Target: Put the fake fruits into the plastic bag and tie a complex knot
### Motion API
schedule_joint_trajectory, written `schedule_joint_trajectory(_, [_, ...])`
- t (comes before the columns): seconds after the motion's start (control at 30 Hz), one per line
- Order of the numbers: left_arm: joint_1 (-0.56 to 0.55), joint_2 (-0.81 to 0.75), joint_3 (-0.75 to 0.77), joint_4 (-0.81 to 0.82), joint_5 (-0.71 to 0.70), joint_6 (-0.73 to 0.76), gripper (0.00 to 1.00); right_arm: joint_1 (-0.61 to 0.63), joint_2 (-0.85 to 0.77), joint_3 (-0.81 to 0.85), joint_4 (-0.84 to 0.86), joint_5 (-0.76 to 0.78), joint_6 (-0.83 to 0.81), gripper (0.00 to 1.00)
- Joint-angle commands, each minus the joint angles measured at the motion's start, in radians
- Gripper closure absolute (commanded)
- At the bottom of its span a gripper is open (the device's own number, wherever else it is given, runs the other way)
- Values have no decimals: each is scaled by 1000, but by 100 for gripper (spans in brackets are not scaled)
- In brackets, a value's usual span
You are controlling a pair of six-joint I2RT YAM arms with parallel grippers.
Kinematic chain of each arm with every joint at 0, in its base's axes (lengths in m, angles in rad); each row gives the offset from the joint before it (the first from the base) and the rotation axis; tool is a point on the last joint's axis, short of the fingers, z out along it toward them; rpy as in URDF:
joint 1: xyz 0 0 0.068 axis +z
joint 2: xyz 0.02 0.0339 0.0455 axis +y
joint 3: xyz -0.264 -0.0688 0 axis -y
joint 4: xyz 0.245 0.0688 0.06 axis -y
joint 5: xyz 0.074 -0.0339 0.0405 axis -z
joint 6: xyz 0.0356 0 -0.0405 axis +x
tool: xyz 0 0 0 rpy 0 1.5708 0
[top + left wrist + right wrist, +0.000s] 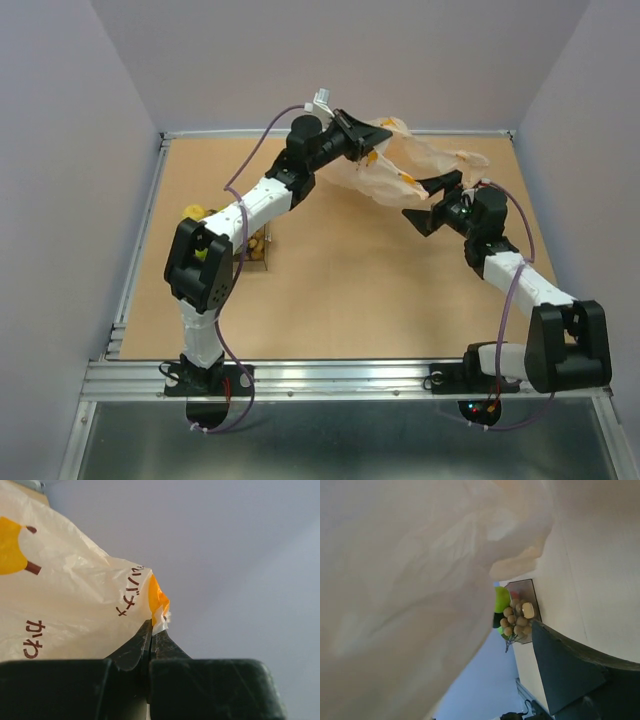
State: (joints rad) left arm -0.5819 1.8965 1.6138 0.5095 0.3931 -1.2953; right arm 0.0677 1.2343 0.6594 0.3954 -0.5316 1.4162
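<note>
I see pale lavender walls [60,150] closing in three sides of a tan-brown bench [330,300], with an aluminium rail [330,375] along its near edge. The plastic bag [400,165] hangs in the air over the far part of the bench, stretched between the two arms. My left pincer [151,630] is clamped on the bag's printed corner, its fingers pressed together on the film. My right pincer [432,203] stands spread wide at the bag's lower edge, gripping nothing; whether it touches the film I cannot tell. At the left of the bench, partly behind the left arm, a clear tray [525,587] holds the fake fruits [516,621], clustered tan balls beside something green.
</note>
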Motion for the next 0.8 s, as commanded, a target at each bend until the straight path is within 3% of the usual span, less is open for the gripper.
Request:
schedule_joint_trajectory(0.0, [-41, -77, -78, 107, 47, -48, 100, 15, 60, 94, 181, 50, 20, 0])
schedule_joint_trajectory(0.13, [-55, -86, -115, 175, 59, -85, 100, 46, 99, 91, 184, 62, -5, 0])
schedule_joint_trajectory(0.23, [-70, -97, -133, 218, 90, -120, 100, 50, 123, 63, 168, 76, -65, 12])
schedule_joint_trajectory(0.27, [-72, -111, -149, 233, 96, -136, 100, 49, 129, 60, 154, 81, -107, 38])
schedule_joint_trajectory(0.33, [-62, -135, -169, 254, 104, -136, 100, 38, 132, 69, 140, 56, -154, 68])
schedule_joint_trajectory(0.37, [-49, -160, -192, 256, 107, -133, 100, 14, 129, 83, 110, 35, -233, 90])
schedule_joint_trajectory(0.4, [-15, -172, -207, 254, 108, -116, 100, -3, 128, 148, 53, 12, -293, 100])
schedule_joint_trajectory(0.53, [132, -240, -313, 209, 162, 25, 100, -178, 99, 319, -246, -111, -626, 100])
schedule_joint_trajectory(0.57, [158, -263, -348, 119, 168, 59, 100, -240, 91, 353, -368, -120, -766, 100])
schedule_joint_trajectory(0.7, [234, -301, -391, -138, 142, 281, 100, -273, 76, 468, -572, -132, -1037, 100])
schedule_joint_trajectory(0.77, [219, -301, -374, -245, 162, 433, 88, -272, 60, 473, -589, -189, -1083, 100])
